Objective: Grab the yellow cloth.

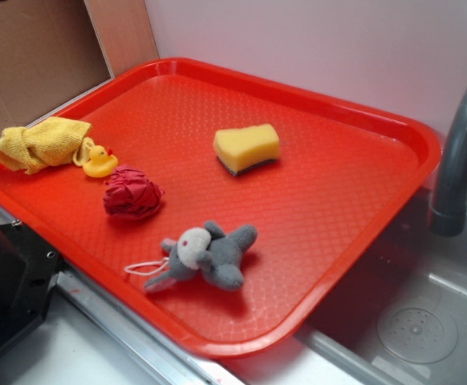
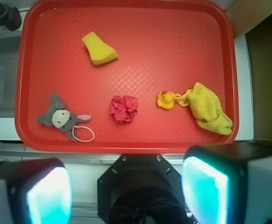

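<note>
Wrist view showed the fingers point(image 2: 126, 191) spread wide and empty along the bottom of the frame, well short of the red plastic tray point(image 2: 126, 18). The mustard-yellow folded terry cloth point(image 2: 208, 108) lay at the tray's right edge in that view; in the exterior view it sat at the far left point(image 1: 41, 143), draped against the rim.

The likeliest trouble was its neighbour: the tiny yellow rubber duck point(image 2: 165, 99) sat just beside the cloth, seemingly touching a corner, so a careless closing could catch or drag it. The raised rim might also block one finger on the descent. The rectangular yellow sponge block point(image 2: 99, 48), of similar colour, could be mistaken for the target.

Counted on the tray: one cloth, one duck, one sponge, one crumpled red fabric ball point(image 2: 124, 108), one grey stuffed toy animal point(image 2: 61, 117). A grey faucet point(image 1: 458, 152) stood over a steel sink point(image 1: 418, 321) beyond.
</note>
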Tool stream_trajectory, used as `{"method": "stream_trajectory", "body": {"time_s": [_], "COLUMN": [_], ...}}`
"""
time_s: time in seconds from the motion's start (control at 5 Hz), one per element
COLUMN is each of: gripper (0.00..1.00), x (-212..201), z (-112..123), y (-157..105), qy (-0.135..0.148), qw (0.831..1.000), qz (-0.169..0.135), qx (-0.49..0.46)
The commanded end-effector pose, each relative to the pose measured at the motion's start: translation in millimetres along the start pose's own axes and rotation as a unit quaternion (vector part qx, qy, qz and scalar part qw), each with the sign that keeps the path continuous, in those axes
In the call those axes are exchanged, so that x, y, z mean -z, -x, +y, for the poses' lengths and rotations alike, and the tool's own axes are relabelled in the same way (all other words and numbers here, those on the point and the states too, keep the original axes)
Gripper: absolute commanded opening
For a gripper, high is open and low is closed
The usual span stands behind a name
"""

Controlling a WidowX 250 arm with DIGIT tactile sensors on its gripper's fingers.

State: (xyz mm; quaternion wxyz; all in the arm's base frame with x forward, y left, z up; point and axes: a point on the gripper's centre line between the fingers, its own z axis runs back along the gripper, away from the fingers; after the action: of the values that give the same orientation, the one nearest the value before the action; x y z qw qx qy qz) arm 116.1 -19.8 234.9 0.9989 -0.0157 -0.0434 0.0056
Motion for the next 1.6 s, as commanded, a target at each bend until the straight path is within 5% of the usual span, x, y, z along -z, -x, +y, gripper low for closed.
{"method": "stream_trajectory", "body": {"time_s": [0.0,0.4,0.6,1.0,1.2,1.4], "gripper": [1.00,1.00,1.00,1.00,1.00,1.00], "x": [0,55,86,142,163,188], "z": [0,38,59,109,121,132], "y": [0,-4,-7,-19,-22,-23], "qy": [0.000,-0.046,-0.039,-0.070,-0.050,-0.103], "qw": [1.000,0.991,0.980,0.960,0.948,0.933], "qz": [0.000,-0.010,-0.017,-0.001,-0.002,0.026], "qx": [0.000,0.123,0.195,0.273,0.315,0.343]}}
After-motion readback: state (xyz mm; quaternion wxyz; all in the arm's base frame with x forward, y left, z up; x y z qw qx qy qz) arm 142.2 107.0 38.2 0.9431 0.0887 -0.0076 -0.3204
